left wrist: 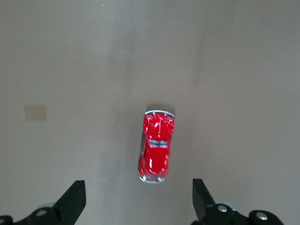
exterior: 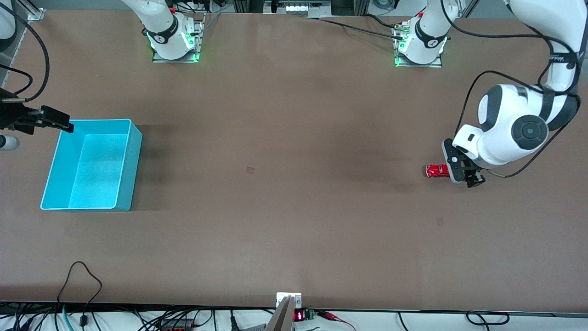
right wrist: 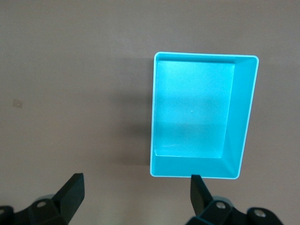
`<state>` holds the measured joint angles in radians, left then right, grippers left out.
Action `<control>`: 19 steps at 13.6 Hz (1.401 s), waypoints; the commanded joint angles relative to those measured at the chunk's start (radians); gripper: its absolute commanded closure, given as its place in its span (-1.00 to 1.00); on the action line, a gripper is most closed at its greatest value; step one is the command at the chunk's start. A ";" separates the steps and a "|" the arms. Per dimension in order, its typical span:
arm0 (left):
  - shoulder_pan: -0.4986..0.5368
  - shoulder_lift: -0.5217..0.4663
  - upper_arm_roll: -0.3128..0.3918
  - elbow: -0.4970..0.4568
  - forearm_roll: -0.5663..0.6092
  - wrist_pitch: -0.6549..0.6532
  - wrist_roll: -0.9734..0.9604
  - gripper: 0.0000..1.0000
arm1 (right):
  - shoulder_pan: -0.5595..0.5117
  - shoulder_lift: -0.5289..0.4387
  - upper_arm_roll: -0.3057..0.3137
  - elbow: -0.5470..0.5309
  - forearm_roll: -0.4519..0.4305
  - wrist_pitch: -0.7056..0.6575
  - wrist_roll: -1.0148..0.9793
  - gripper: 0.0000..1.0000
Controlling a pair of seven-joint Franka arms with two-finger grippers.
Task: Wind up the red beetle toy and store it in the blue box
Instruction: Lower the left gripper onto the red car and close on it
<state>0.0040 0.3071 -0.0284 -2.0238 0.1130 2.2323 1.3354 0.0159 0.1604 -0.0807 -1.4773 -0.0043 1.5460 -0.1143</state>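
Note:
The red beetle toy (exterior: 437, 170) stands on the brown table toward the left arm's end. My left gripper (exterior: 463, 174) hovers low beside it, open and empty. In the left wrist view the toy (left wrist: 156, 146) lies just ahead of the open gripper (left wrist: 138, 188), not between the fingertips (left wrist: 75, 192). The blue box (exterior: 131, 165) sits empty toward the right arm's end. My right gripper (exterior: 57, 122) is open and empty over the box's corner farthest from the front camera. In the right wrist view the box (right wrist: 243, 122) lies ahead of the gripper (right wrist: 136, 183).
A small pale mark (exterior: 250, 170) is on the table between toy and box. Cables and a small device (exterior: 288, 307) run along the table edge nearest the front camera. The arm bases (exterior: 174, 41) stand along the edge farthest from it.

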 commanded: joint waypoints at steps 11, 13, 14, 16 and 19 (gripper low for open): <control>0.071 0.069 -0.004 -0.207 0.008 0.343 0.082 -1.00 | -0.011 -0.001 0.002 0.008 0.014 0.002 0.007 -1.00; 0.071 0.079 -0.004 -0.207 0.008 0.362 0.084 -1.00 | -0.008 -0.001 0.002 0.008 0.014 0.002 0.007 -1.00; 0.071 0.081 -0.004 -0.207 0.008 0.375 0.082 -1.00 | -0.008 -0.001 0.002 0.008 0.014 0.002 0.007 -1.00; 0.073 0.089 -0.004 -0.210 0.007 0.382 0.084 -1.00 | -0.008 -0.001 0.002 0.008 0.014 0.003 0.007 -1.00; 0.073 0.092 -0.004 -0.210 0.007 0.382 0.084 -0.75 | -0.008 -0.001 0.002 0.008 0.014 0.003 0.007 -1.00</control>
<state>0.0700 0.4009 -0.0280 -2.2267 0.1132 2.5991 1.4016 0.0131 0.1605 -0.0829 -1.4774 -0.0043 1.5494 -0.1143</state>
